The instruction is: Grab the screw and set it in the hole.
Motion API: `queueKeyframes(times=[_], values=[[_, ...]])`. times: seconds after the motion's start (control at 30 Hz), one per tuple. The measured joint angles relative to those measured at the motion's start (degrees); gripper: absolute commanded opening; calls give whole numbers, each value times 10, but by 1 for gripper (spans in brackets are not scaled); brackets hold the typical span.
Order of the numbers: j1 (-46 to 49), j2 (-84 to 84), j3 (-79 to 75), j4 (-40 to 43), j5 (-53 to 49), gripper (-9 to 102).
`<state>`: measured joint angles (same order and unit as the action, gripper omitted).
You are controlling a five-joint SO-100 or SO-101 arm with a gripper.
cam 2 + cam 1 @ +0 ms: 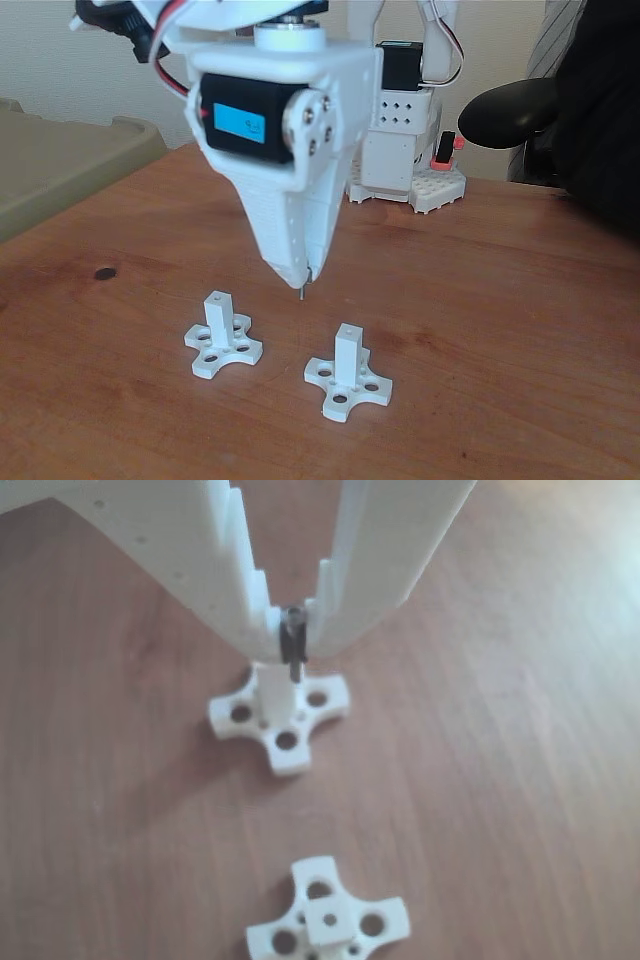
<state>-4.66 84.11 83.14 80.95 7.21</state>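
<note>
My white gripper (292,630) comes in from the top of the other view, shut on the screw (292,652), which hangs point down between the fingertips. Just below and left of it stands a white post (272,690) on a cross-shaped base (288,748). A second post at the bottom edge shows the hole (327,917) in its end face. In the fixed view the gripper (303,272) hangs above the table, and the screw (301,290) tip pokes out below it. It is behind and between the left post (220,312) and the right post (348,350).
The wooden table (500,330) spreads open around the two posts. The arm's white base (400,150) stands at the back, a beige tray (60,170) lies at the left, and a black chair arm (510,110) is at the right. A small dark spot (104,272) marks the table.
</note>
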Motion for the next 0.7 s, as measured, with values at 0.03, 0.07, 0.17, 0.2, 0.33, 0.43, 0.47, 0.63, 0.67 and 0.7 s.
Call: queueKeyframes(times=[0.03,0.07,0.17,0.2,0.33,0.43,0.47,0.63,0.67,0.7], values=[[-5,0,0,0,2,-4],[-9,0,0,0,4,-4],[-18,0,1,0,7,-4],[-21,0,1,0,9,-4],[-30,0,9,0,11,-4],[-34,0,16,0,12,-4],[-35,0,22,-4,12,-4],[-39,0,32,-1,12,-4],[-39,0,32,-1,12,-4],[-39,0,32,-1,12,-4]])
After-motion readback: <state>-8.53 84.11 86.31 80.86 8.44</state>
